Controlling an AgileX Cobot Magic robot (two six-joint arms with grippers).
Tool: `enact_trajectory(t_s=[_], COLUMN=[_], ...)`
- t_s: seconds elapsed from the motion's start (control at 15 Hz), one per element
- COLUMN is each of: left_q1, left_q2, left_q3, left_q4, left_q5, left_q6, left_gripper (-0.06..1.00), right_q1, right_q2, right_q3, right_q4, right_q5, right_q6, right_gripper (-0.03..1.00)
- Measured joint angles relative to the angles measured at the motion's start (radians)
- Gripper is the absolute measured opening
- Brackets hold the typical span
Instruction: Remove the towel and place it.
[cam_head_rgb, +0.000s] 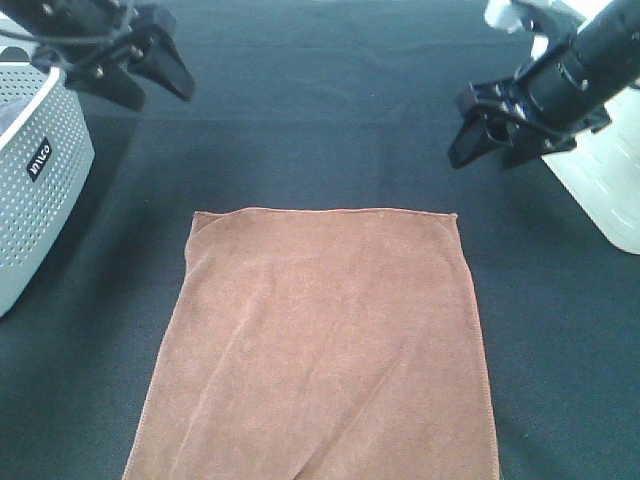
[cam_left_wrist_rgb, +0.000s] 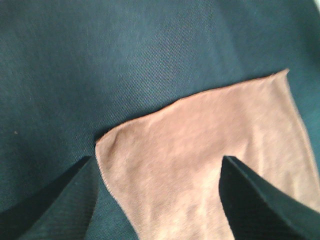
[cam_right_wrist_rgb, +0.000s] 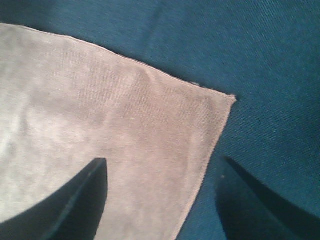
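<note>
A lab-style robot bench: black table cloth (cam_head_rgb: 320, 130), white perforated basket (cam_head_rgb: 35, 215).

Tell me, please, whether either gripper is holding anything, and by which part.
Nothing is held: the left gripper and the right gripper are both open, clear of the towel, which lies flat.

R gripper (cam_right_wrist_rgb: 163, 161) spread wide over towel (cam_right_wrist_rgb: 110, 110) corner.

The towel (cam_head_rgb: 320, 340) is soft, fuzzy, matt cloth with a stitched hem. The bench (cam_head_rgb: 320, 120) wears dark, matt, finely woven fabric. The basket (cam_head_rgb: 40, 170) is perforated plastic, slightly glossy. The left gripper (cam_head_rgb: 158, 96) and right gripper (cam_head_rgb: 484, 160) look matt black.
</note>
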Motion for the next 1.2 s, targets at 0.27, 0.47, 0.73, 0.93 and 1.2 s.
enact_trajectory(t_s=[0.27, 0.47, 0.73, 0.93, 1.2], left_q1=[0.000, 0.000, 0.004, 0.004, 0.004], left_q2=[0.125, 0.170, 0.210, 0.235, 0.283], left_q3=[-0.007, -0.007, -0.007, -0.007, -0.007], left_q4=[0.013, 0.013, 0.077, 0.089, 0.089], left_q5=[0.028, 0.027, 0.036, 0.033, 0.028], left_q6=[0.012, 0.019, 0.033, 0.044, 0.068], left_gripper=[0.65, 0.65, 0.65, 0.65, 0.65], right_q1=[-0.001, -0.001, -0.002, -0.010, -0.034], right_q2=[0.089, 0.157, 0.262, 0.285, 0.303], right_q3=[-0.001, -0.051, -0.088, -0.088, -0.089], right_q4=[0.036, 0.050, 0.069, 0.096, 0.125], right_q5=[-0.085, -0.097, -0.104, -0.125, -0.177], right_q6=[-0.033, -0.034, -0.034, -0.034, -0.035], right_gripper=[0.60, 0.60, 0.60, 0.60, 0.60])
